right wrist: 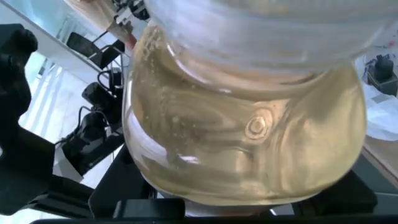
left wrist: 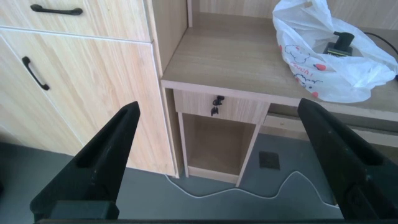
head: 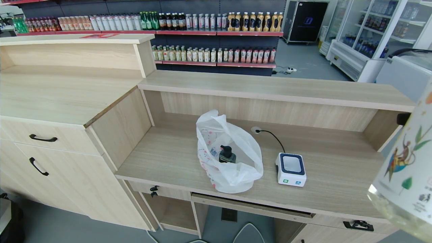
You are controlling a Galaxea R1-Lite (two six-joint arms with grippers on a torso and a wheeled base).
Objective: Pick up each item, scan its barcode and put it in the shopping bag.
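Bottle (right wrist: pixel 249 124) clamped btwn R fingers (right wrist: pixel 124 198); L fingers (left wrist: pixel 99 165) spread apart.

Bright, even light; soft shadow under the upper ledge of the pale wooden counter (head: pixel 337 168). Its edges bow toward the head view's borders. Highlights glint on the clear bottle of yellowish liquid (right wrist: pixel 249 130).

I have bare counter (head: pixel 337 175) right of the scanner (head: pixel 291 168) and left of the shopping bag (head: pixel 229 152), with only a narrow gap between those two; the upper ledge (head: pixel 276 87) stands over the back; the side panel (head: pixel 121 128) walls my left; the cable (head: pixel 275 138) runs behind the scanner; my bottle (head: pixel 405 168) hangs off the right end.
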